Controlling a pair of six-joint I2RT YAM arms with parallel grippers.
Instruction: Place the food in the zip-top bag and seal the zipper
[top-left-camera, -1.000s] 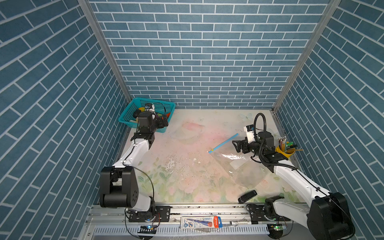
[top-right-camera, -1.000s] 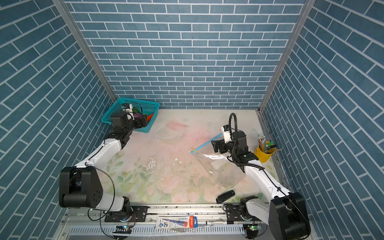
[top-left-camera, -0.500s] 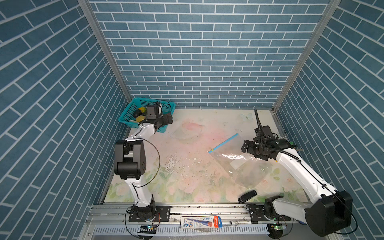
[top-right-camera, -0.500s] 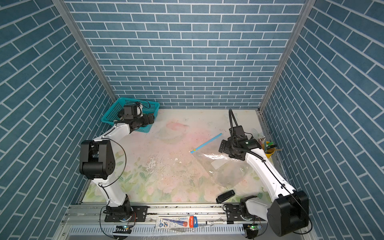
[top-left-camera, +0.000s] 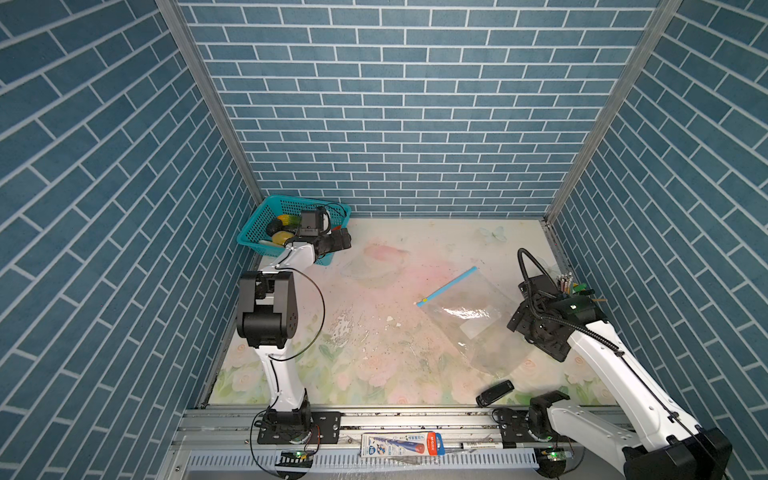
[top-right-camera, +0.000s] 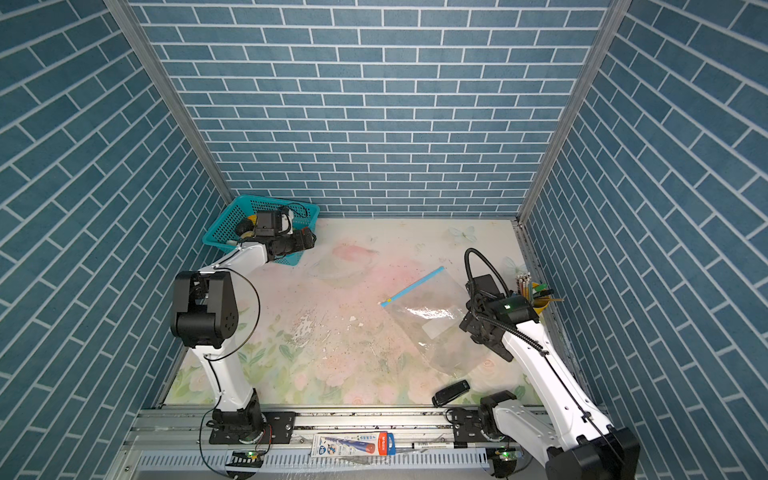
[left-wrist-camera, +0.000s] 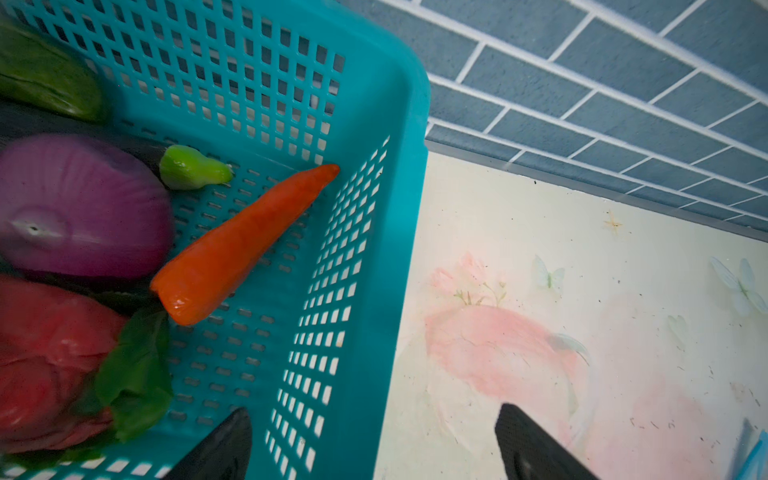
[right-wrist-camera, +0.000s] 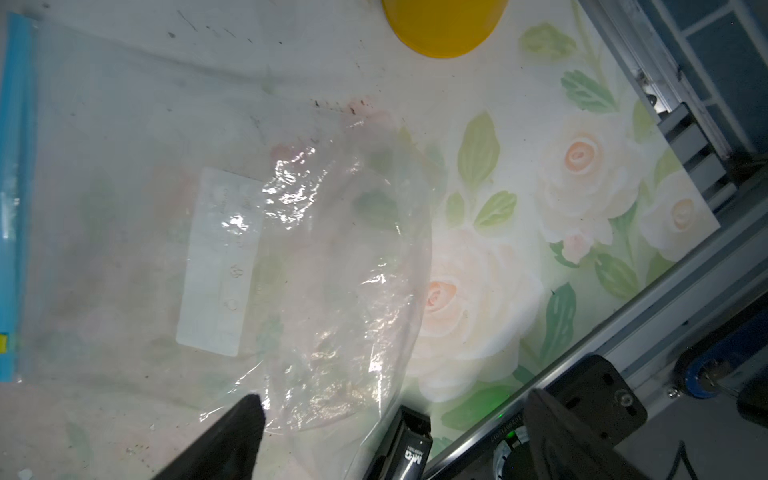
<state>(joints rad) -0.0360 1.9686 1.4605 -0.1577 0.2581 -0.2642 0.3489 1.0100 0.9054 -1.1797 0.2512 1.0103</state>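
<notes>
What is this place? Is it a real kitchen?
Probably a robot practice booth, not a real kitchen: blue brick-pattern walls box in a flowery tabletop, two robot arms are mounted on a metal rail, and the teal basket holds toy food.

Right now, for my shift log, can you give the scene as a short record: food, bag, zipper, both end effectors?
food: carrot, purple onion, red pepper and cucumber in the teal basket
zip-top bag: lies flat, no food inside
zipper: blue strip, yellow slider at one end; cannot tell if sealed
left end effector: open, empty, above the basket's rim
right end effector: open, empty, above the bag's edge
progress: nothing bagged yet
</notes>
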